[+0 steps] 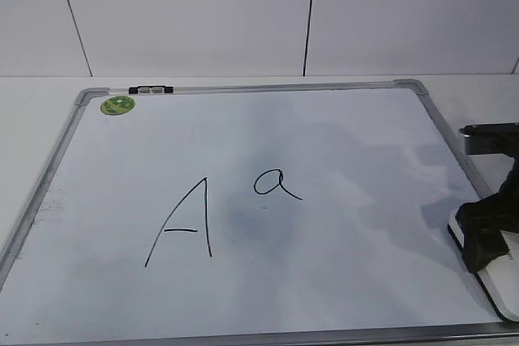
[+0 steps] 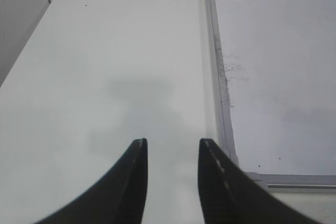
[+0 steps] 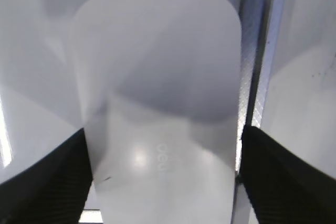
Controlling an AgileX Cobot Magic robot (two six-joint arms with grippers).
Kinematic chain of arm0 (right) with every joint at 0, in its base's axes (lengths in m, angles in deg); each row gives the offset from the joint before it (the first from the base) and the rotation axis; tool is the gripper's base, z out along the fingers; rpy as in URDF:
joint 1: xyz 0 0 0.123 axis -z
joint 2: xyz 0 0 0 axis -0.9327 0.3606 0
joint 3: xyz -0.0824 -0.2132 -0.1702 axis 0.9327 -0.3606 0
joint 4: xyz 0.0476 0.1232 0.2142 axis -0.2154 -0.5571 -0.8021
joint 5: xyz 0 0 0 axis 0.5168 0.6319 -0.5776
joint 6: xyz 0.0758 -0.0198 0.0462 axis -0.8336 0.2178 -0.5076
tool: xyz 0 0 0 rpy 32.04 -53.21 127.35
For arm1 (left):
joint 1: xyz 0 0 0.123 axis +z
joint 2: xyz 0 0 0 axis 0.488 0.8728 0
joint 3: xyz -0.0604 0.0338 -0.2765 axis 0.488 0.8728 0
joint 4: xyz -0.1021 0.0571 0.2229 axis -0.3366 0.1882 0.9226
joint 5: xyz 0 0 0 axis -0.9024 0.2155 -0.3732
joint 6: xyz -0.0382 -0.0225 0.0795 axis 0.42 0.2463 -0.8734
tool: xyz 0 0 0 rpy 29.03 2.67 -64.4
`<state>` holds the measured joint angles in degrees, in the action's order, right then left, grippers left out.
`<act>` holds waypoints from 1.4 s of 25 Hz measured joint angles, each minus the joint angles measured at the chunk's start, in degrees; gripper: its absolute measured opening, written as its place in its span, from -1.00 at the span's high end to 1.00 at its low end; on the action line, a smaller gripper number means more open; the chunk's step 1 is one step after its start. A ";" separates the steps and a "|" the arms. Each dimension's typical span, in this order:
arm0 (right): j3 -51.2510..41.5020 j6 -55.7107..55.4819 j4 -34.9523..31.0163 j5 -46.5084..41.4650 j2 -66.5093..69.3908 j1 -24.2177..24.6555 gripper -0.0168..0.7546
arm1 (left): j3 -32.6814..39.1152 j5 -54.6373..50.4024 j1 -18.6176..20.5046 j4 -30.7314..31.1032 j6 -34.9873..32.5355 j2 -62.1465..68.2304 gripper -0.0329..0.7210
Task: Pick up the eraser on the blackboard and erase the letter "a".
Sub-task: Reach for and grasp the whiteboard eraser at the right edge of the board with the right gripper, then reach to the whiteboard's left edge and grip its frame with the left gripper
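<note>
The blackboard (image 1: 349, 143) is a white board with a grey frame, lying flat on the table. The letter "a" (image 1: 276, 184) is written in thin black marker near its middle. The eraser (image 1: 501, 283) is a white rounded block at the board's lower right corner, by the frame. My right gripper (image 1: 482, 241) sits over it. In the right wrist view the eraser (image 3: 157, 77) fills the gap between the fingers of my right gripper (image 3: 163, 135), which are still open on either side of it. My left gripper (image 2: 172, 142) is open and empty over bare table, left of the board (image 2: 278, 77).
A larger capital "A" (image 1: 182, 224) is drawn left of the "a". A round green sticker (image 1: 117, 105) and a small black-and-silver clip (image 1: 151, 88) sit at the board's top left. The board's frame (image 3: 257, 51) runs just right of the eraser. A white wall stands behind.
</note>
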<state>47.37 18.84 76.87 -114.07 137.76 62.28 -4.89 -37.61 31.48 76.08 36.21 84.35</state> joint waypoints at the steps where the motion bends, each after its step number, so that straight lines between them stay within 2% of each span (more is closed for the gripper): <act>1: 0.00 0.00 0.00 0.00 0.00 0.00 -0.68 | 0.00 0.00 0.00 0.00 0.00 0.00 0.26; 5: 0.00 0.00 -0.24 0.00 0.04 0.00 -0.53 | 0.00 0.00 0.00 0.00 0.00 0.00 0.26; 12: 0.00 0.00 -0.32 0.11 0.04 0.00 -0.43 | 0.00 0.00 0.00 0.00 0.00 0.00 0.26; 35: 1.37 -0.38 -2.76 -2.46 0.28 0.00 -0.42 | 0.00 0.00 0.00 0.00 0.00 0.00 0.26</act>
<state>48.74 18.46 74.11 -116.53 138.04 62.28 -4.89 -37.61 31.48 76.08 36.21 84.35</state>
